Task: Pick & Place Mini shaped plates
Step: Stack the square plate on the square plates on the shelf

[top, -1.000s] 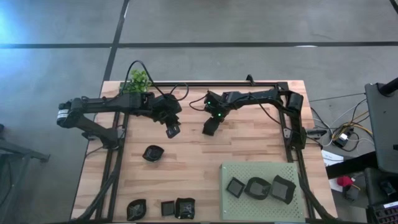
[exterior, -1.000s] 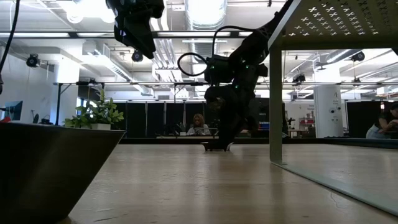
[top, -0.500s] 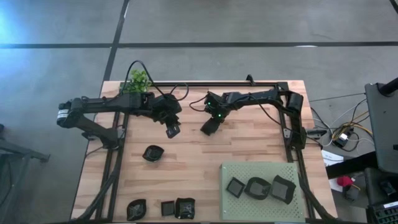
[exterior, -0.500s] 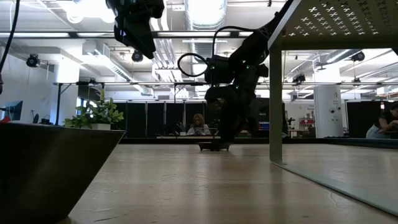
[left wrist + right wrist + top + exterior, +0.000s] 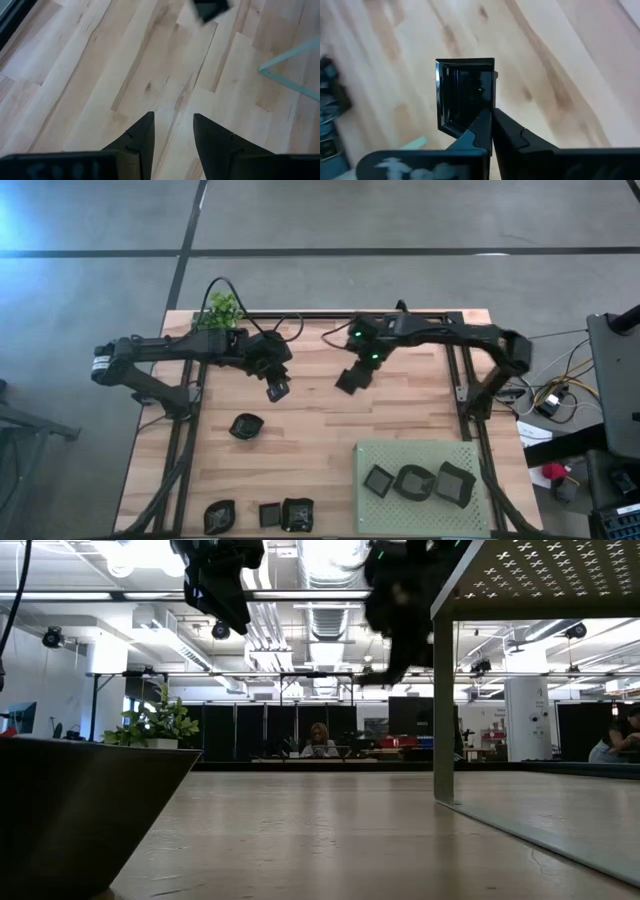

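Right gripper pinched tight on the rim of a square plate, held off the table; left gripper parted, holding nothing, near the plant.

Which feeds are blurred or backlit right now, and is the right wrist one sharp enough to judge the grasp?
Right wrist view: the square plate is fairly sharp, pinched by the shut right end effector, while the wood behind is smeared. Low view: bright ceiling lights leave both arms as silhouettes, and the right arm is blurred. High view: even light, with glare in the top left corner.
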